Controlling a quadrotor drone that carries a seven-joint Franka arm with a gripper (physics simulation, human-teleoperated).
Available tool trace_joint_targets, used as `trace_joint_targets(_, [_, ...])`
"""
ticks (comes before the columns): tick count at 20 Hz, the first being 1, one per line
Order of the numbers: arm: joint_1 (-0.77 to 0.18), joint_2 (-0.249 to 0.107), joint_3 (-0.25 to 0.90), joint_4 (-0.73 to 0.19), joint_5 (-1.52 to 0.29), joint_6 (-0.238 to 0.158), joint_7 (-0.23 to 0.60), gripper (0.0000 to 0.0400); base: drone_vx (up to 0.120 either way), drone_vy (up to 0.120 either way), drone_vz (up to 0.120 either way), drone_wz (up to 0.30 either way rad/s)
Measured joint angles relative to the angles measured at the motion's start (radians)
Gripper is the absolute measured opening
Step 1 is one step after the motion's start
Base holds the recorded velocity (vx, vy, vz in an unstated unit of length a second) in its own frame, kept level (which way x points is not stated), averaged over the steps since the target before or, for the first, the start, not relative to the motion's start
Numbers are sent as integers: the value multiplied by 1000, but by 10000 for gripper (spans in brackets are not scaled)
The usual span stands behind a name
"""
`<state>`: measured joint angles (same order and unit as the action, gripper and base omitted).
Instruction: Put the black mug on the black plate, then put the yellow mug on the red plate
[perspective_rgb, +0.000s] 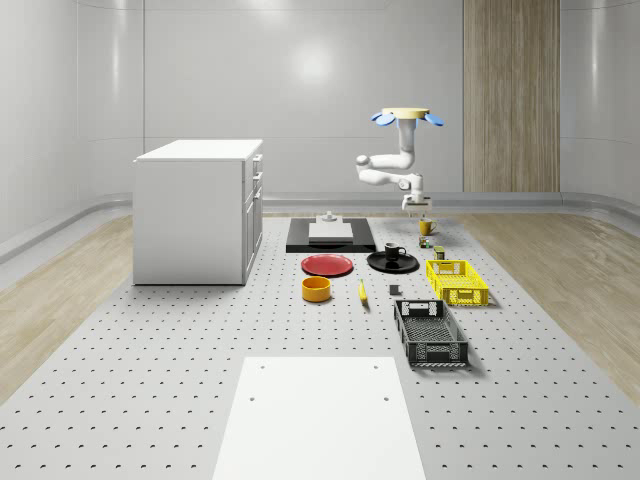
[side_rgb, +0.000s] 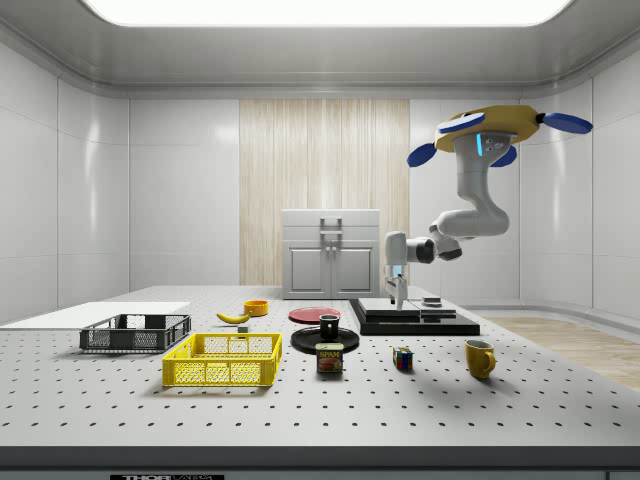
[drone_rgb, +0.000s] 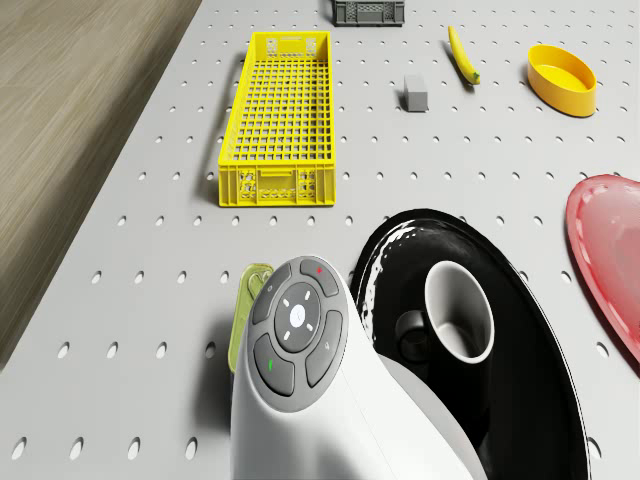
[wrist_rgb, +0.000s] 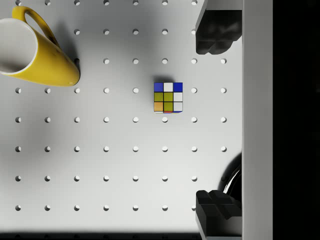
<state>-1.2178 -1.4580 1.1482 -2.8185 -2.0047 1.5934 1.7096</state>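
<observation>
The black mug (perspective_rgb: 394, 251) (side_rgb: 329, 325) (drone_rgb: 458, 310) stands upright on the black plate (perspective_rgb: 380, 266) (side_rgb: 300, 343) (drone_rgb: 540, 400). The red plate (perspective_rgb: 327, 265) (side_rgb: 314, 314) (drone_rgb: 605, 250) lies bare beside it. The yellow mug (perspective_rgb: 426, 227) (side_rgb: 480, 358) (wrist_rgb: 35, 50) stands on the table, beyond the black plate in the whole-scene view. The drone (perspective_rgb: 405, 115) (side_rgb: 500, 125) hovers high over that far part of the table. Its gripper (perspective_rgb: 418, 207) (side_rgb: 397, 295) (wrist_rgb: 212, 120) hangs open and holds nothing, above a Rubik's cube (wrist_rgb: 168, 97), apart from the yellow mug.
A yellow crate (perspective_rgb: 457, 281) (drone_rgb: 280, 115), a black crate (perspective_rgb: 430, 333), a banana (perspective_rgb: 362, 292), a yellow bowl (perspective_rgb: 316, 289), a grey block (drone_rgb: 416, 93) and a can (side_rgb: 330, 358) lie on the table. A white cabinet (perspective_rgb: 200, 210) and a black platform (perspective_rgb: 330, 235) stand further back.
</observation>
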Motion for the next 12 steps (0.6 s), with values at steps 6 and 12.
trace_joint_targets(6, [1,1,0,0,-1,-1,0,400,-120,120,0,0])
trace_joint_targets(12, [1,2,0,0,-1,-2,-1,400,-120,113,0,0])
